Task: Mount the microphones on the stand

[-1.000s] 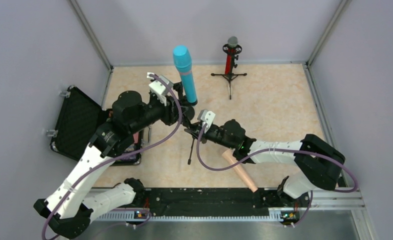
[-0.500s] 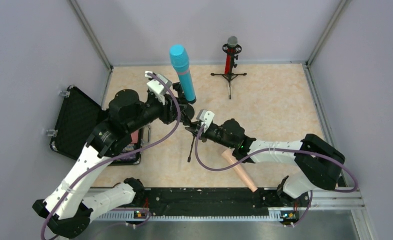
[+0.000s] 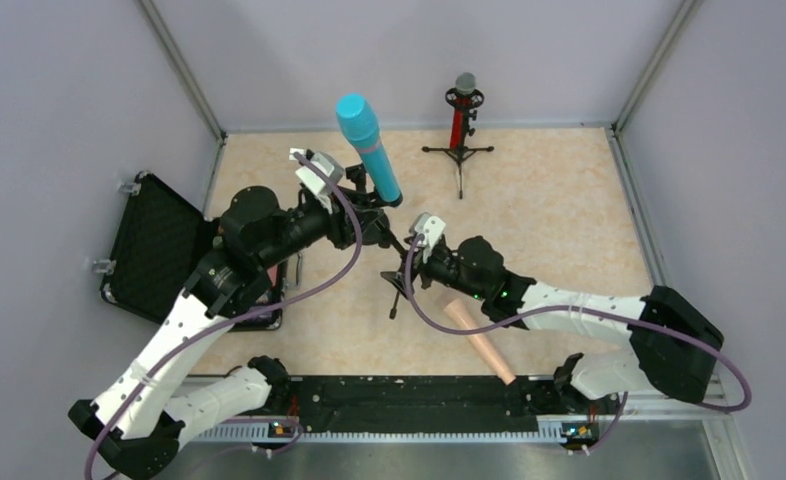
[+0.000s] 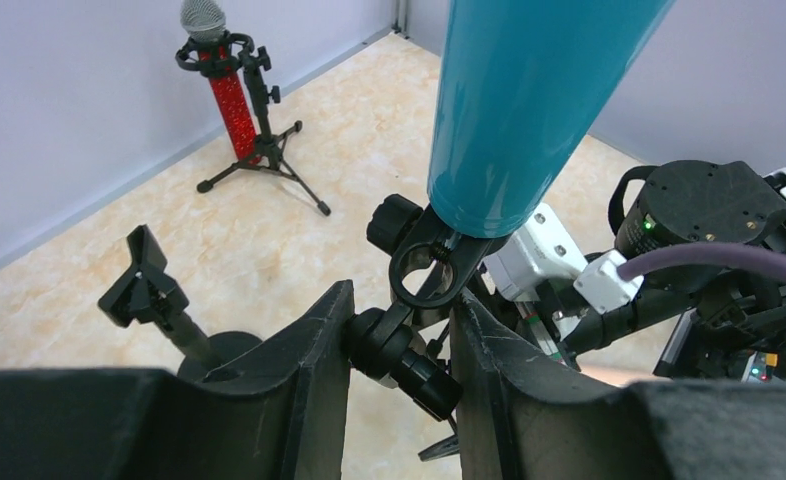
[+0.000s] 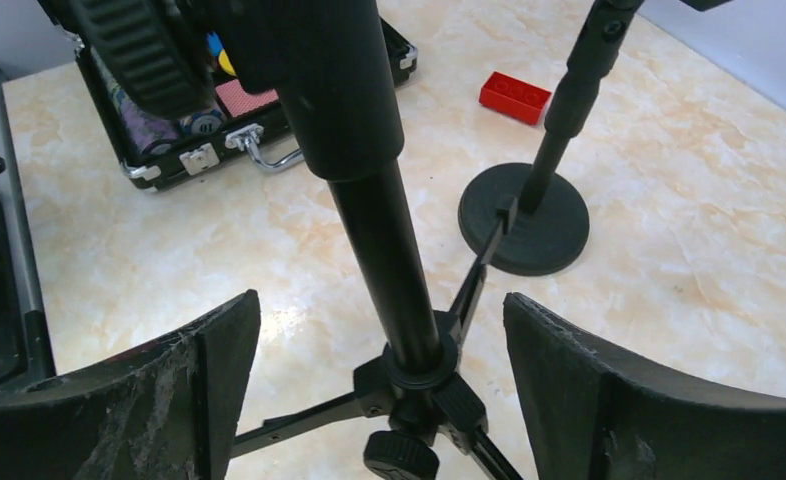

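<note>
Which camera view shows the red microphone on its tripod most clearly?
The left wrist view: the red microphone stands upright in its tripod, grey mesh head and glittery body plain to see. The top view shows it whole but small and far off. The right wrist view does not show it.

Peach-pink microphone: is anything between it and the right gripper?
No. The right gripper stands open around the tripod stand's pole, which sits between its jaws. The peach-pink microphone lies on the table to the right of that gripper, one end under the right arm.
</note>
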